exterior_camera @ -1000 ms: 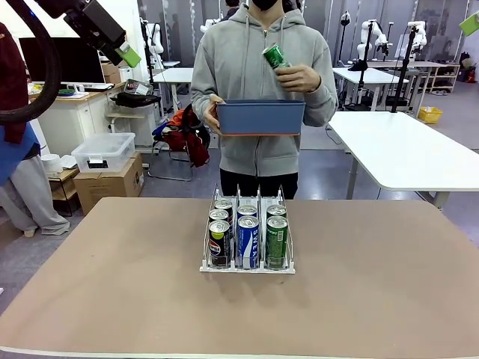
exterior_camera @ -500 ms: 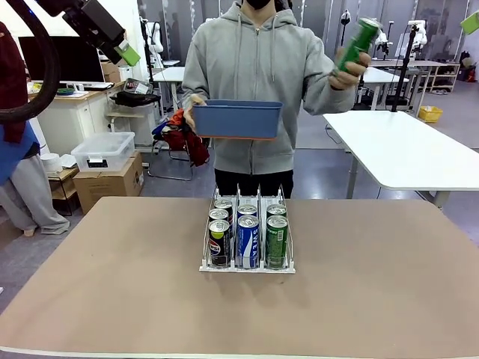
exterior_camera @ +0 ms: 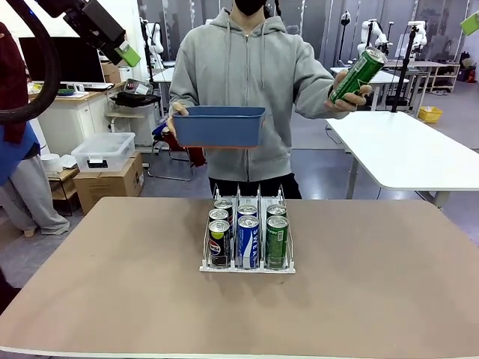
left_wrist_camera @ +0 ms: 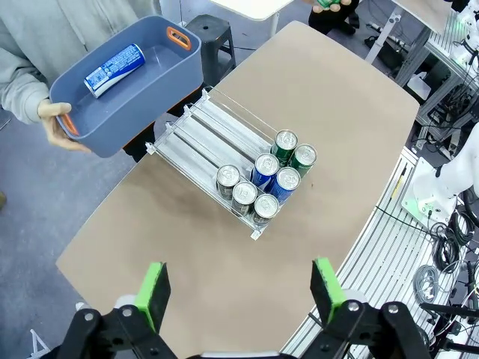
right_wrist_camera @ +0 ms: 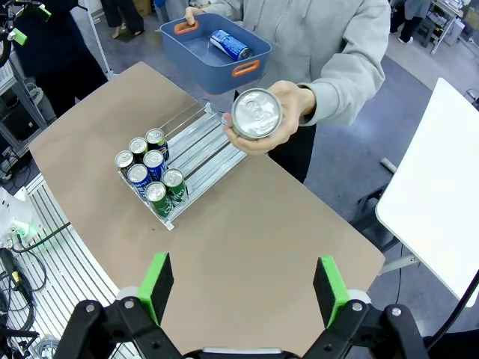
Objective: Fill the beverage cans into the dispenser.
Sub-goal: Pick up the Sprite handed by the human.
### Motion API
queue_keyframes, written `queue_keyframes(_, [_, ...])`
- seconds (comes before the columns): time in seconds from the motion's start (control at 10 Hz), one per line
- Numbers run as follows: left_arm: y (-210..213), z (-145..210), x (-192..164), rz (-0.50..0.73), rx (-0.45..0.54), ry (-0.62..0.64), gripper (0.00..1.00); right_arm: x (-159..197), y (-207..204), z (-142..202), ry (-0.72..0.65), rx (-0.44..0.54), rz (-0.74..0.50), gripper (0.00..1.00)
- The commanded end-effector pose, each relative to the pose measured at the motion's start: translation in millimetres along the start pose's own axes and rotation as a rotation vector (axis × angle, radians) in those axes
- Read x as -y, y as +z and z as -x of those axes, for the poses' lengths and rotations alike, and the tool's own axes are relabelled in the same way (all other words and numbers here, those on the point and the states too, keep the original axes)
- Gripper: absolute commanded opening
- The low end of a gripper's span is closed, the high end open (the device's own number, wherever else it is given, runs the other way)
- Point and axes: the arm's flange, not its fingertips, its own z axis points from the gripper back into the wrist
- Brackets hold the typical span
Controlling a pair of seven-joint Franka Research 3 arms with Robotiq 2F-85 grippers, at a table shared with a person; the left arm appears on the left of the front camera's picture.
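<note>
The clear dispenser [exterior_camera: 247, 268] stands mid-table with several beverage cans [exterior_camera: 248, 239] at its front end, black, blue-and-white and green. Across the table a person holds a green can [exterior_camera: 359, 73] out to the right in one hand and a blue bin [exterior_camera: 218, 126] in the other. My left gripper [exterior_camera: 126, 54] hangs high at the top left. From above, my left gripper [left_wrist_camera: 239, 292] is open, well short of the dispenser [left_wrist_camera: 202, 134], and the bin [left_wrist_camera: 127, 82] holds one blue-and-white can [left_wrist_camera: 114, 60]. My right gripper [right_wrist_camera: 243, 286] is open, well short of the green can [right_wrist_camera: 257, 114].
The brown table [exterior_camera: 374, 284] has free room on both sides of the dispenser. A white table [exterior_camera: 408, 149] stands at the right behind it. Boxes and a clear tub [exterior_camera: 103, 153] sit on the floor at the far left. A green pad [exterior_camera: 470, 22] shows at the top right corner.
The person's hand has swung the green can from chest height out to the picture's right and the bin has shifted left. Both arms have stayed still.
</note>
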Motion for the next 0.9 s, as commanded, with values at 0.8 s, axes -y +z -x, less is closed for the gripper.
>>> queue_keyframes(0.8, [1.3,1.8,-1.8,0.016,-0.001,0.002,1.0,-0.5,-0.4,0.8,-0.001,-0.002,-0.007,1.0])
